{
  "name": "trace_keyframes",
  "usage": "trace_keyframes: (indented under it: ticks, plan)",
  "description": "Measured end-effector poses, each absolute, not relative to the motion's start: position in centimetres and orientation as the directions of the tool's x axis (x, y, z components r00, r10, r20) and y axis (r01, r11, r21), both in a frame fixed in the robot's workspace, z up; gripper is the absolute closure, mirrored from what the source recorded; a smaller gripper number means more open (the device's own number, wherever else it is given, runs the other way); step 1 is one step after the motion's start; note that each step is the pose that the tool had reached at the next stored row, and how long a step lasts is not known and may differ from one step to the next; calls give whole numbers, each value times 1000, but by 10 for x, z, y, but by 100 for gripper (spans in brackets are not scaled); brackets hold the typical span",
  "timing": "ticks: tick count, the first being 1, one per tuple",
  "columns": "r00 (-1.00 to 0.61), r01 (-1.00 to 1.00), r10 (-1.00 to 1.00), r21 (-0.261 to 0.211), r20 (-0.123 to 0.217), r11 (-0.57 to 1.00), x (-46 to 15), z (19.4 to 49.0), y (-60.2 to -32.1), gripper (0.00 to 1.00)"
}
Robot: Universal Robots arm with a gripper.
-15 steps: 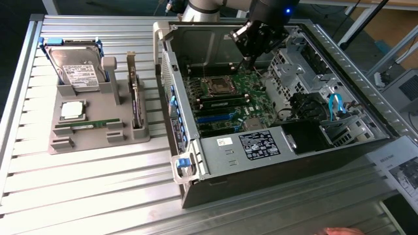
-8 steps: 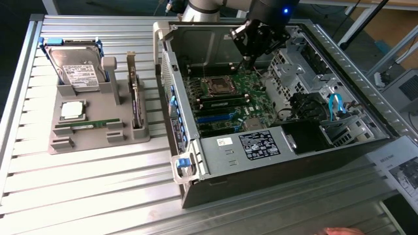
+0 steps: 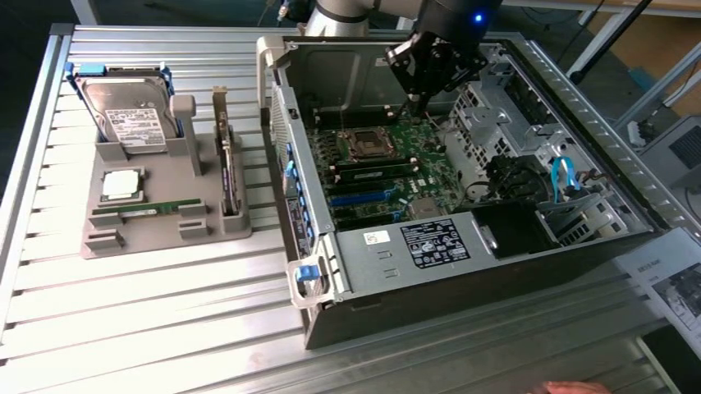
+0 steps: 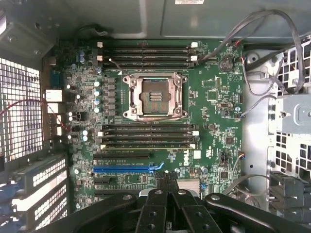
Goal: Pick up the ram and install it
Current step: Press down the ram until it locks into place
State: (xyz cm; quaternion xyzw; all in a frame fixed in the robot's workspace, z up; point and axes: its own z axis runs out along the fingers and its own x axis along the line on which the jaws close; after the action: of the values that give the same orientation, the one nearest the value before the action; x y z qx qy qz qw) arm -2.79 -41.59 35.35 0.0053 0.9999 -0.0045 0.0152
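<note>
The table (image 3: 164,312) is pale silver with a pattern of parallel ribs, and on it at the left of the exterior view sits a grey holder (image 3: 153,234) carrying a silver drive (image 3: 131,111) with a white label in a blue frame, a silver chip (image 3: 121,185) and the green ram (image 3: 148,211). The case (image 3: 460,279) is dark grey with blue clips, a black-and-white label and a light blue cable (image 3: 562,176) at the right. Its board (image 4: 160,107) is green with black slots, one blue slot (image 4: 127,169), a silver socket (image 4: 154,97) and a perforated mesh wall, under the black claw (image 4: 167,187).
</note>
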Motion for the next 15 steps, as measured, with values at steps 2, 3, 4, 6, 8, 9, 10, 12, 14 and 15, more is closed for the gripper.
trace_keyframes:
  ticks: [2, 3, 4, 6, 8, 9, 10, 12, 14, 15]
  plan:
    - [-1000, 11, 10, -9, -29, 1000, -28, 353, -416, 90]
    - [-1000, 11, 10, -9, -28, 1000, -27, 353, -416, 90]
    - [-1000, 11, 10, -9, -26, 1000, -27, 353, -416, 90]
    - [-1000, 11, 10, -9, -25, 1000, -27, 353, -416, 90]
    - [-1000, 11, 10, -9, -25, 1000, -27, 353, -416, 90]
    - [-1000, 11, 10, -9, -25, 1000, -27, 353, -416, 90]
    - [-1000, 11, 10, -9, -25, 1000, -26, 353, -416, 90]
    - [-1000, 11, 10, -7, -25, 1000, -26, 353, -416, 90]
    - [-1000, 11, 11, -3, -25, 1000, -26, 353, -416, 90]
    - [-1000, 11, 11, -1, -25, 1000, -26, 353, -416, 90]
